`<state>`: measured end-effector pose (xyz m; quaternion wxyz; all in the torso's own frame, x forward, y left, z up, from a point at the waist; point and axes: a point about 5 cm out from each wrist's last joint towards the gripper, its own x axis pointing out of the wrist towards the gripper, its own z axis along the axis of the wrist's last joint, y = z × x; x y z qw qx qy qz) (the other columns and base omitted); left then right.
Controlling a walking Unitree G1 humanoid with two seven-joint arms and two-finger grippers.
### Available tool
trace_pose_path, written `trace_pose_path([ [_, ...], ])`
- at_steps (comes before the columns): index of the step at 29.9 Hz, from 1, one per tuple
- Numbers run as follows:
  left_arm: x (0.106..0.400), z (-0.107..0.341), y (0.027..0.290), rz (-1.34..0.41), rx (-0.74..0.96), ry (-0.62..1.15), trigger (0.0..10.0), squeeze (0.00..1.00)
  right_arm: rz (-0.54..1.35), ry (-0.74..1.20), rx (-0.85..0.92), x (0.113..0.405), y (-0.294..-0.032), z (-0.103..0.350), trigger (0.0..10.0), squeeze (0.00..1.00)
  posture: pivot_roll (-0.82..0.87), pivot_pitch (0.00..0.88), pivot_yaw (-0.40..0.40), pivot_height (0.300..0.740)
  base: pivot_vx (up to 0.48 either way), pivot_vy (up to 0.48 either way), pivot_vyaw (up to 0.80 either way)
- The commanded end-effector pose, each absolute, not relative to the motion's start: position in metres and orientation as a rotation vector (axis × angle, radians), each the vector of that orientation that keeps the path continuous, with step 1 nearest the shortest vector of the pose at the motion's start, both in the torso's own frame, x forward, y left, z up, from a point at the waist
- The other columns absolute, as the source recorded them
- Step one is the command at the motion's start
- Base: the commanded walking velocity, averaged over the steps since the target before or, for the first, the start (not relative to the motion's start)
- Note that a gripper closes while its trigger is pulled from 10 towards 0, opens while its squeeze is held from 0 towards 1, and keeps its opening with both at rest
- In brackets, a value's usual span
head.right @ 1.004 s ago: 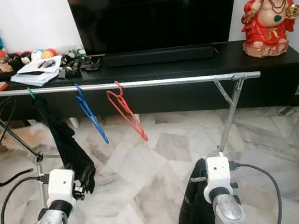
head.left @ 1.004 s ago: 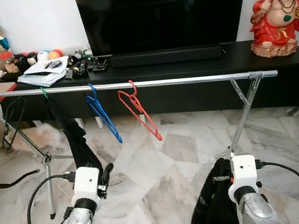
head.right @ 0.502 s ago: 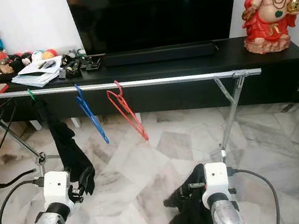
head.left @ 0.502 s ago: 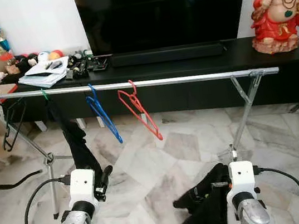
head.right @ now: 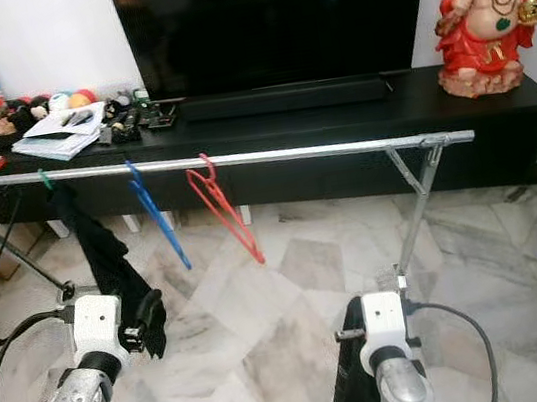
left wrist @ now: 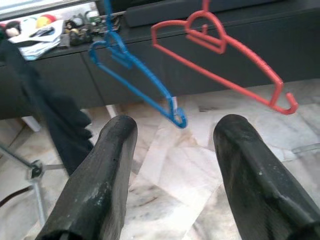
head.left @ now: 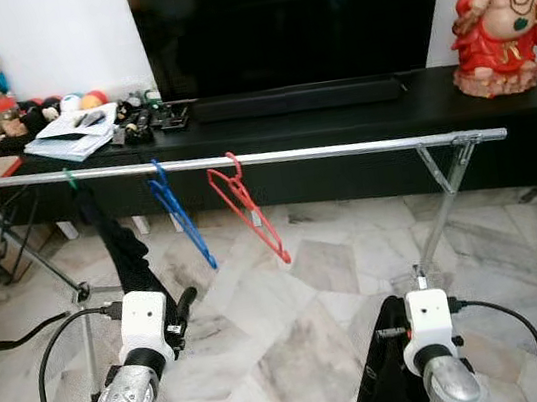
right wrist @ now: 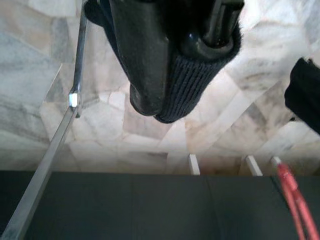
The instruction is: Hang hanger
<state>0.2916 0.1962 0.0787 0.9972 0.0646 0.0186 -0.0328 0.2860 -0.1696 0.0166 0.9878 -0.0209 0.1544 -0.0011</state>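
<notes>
I am carrying a black ribbed garment (head.left: 386,380) on what I take to be its hanger, low over the marble floor, well below the long silver clothes rail (head.left: 341,148). To do this well I judge I should be lifting it above the bare stretch of rail right of the red plastic hanger (head.left: 247,204), then lowering the hook on squarely. My right gripper (right wrist: 172,60) is pinching the dark fabric tight. My left gripper (left wrist: 170,175) is hovering spread wide, empty, facing the blue plastic hanger (left wrist: 135,75).

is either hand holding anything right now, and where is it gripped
The right hand is shut on a black garment, pinching a ribbed edge of it. The left hand is open and holds nothing.
</notes>
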Motion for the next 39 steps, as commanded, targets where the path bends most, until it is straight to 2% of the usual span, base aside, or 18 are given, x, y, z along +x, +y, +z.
trace_pose_path([
  [1, 0.2937, 0.0857, 0.1991, -0.052, 0.143, 0.025, 10.0, 0.0, 0.017, 0.294, -0.048, 0.2895, -0.1648, 0.0189, 10.0, 0.0, 0.03, 0.0, 0.081, 0.74, 0.315, 0.0, 0.0],
  [18, 0.2971, 0.0915, 0.1952, -0.05, 0.149, 0.01, 10.0, 0.0, 0.054, 0.291, -0.078, 0.2912, -0.1605, 0.0181, 10.0, 0.0, 0.04, 0.0, 0.075, 0.74, 0.327, 0.0, 0.0],
  [29, 0.298, 0.0926, 0.1945, -0.044, 0.148, 0.009, 10.0, 0.0, 0.07, 0.288, -0.083, 0.291, -0.1591, 0.0174, 10.0, 0.0, 0.05, 0.0, 0.069, 0.74, 0.334, 0.0, 0.67],
  [39, 0.2994, 0.0932, 0.193, -0.041, 0.143, 0.01, 10.0, 0.0, 0.055, 0.307, -0.077, 0.2912, -0.1628, 0.0151, 10.0, 0.0, 0.04, 0.008, 0.06, 0.74, 0.336, 0.0, 0.0],
])
